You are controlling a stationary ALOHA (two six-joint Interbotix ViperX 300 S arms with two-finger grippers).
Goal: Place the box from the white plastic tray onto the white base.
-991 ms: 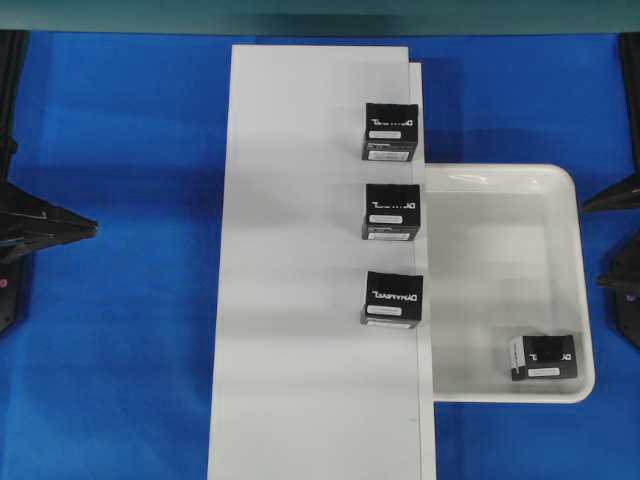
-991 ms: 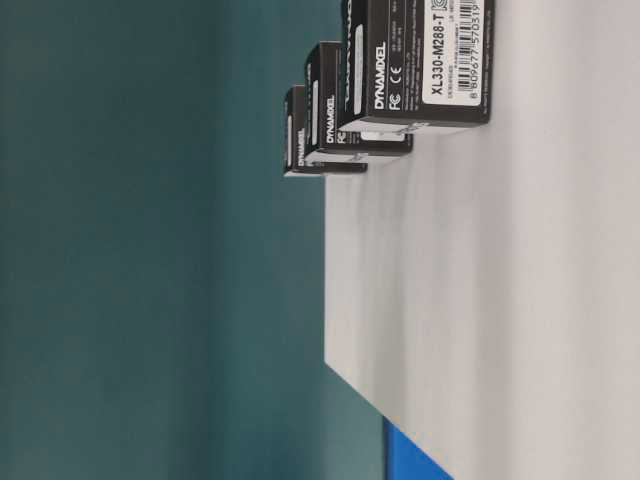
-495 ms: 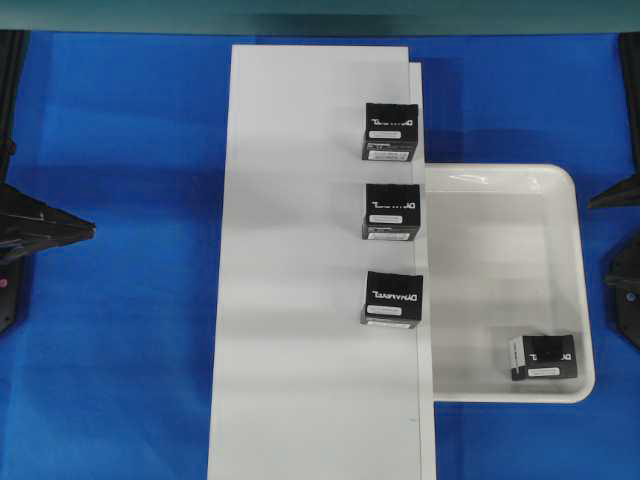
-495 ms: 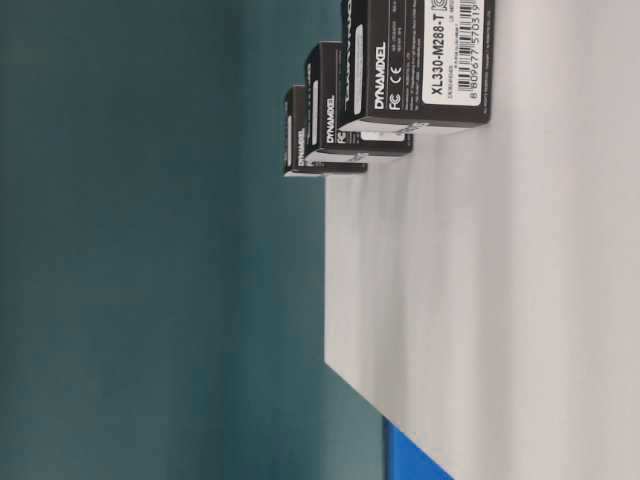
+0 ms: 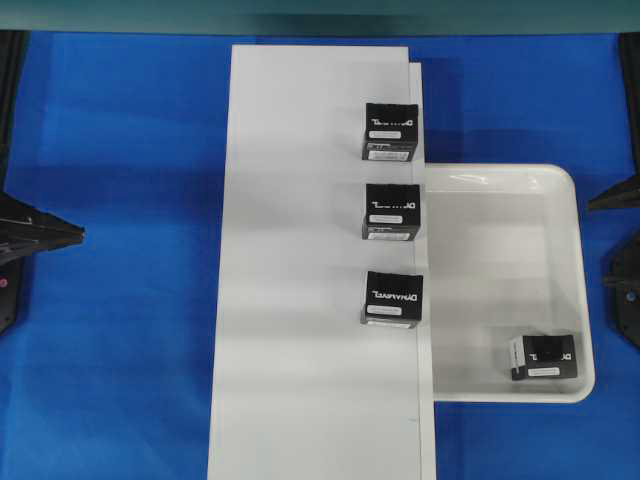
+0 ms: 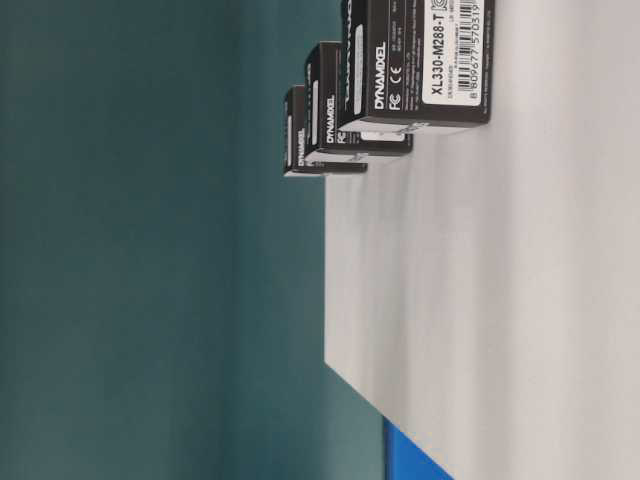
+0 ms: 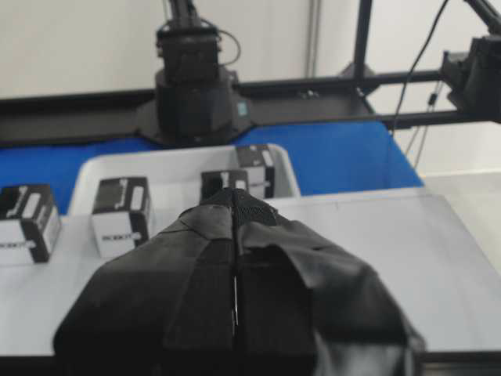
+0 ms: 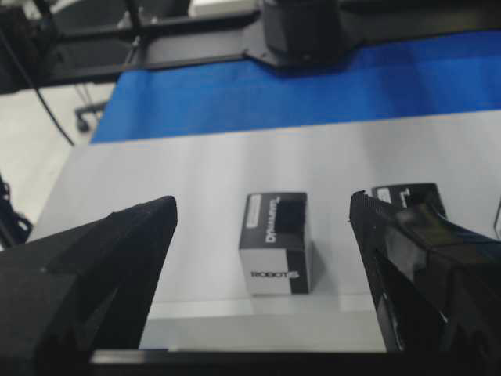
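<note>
Three black boxes stand in a row along the right side of the white base (image 5: 300,250): the far box (image 5: 390,131), the middle one (image 5: 392,211) and the near one (image 5: 392,298). A black box with a white side panel (image 5: 543,357) sits in the near right corner of the white plastic tray (image 5: 500,175). My left gripper (image 5: 78,232) is at the left table edge, shut and empty, with its fingertips (image 7: 235,205) pressed together. At the right edge, my right gripper (image 5: 610,238) is open and empty. Its fingers (image 8: 141,235) are well away from every box.
Blue cloth (image 5: 120,330) covers the table on both sides of the base. The tray lies against the base's right edge. Black arm bases and frame rails (image 7: 196,94) stand beyond the table. In the table-level view the three boxes (image 6: 355,100) line up on the white surface.
My left gripper has drawn back a little toward the left edge. No box has moved.
</note>
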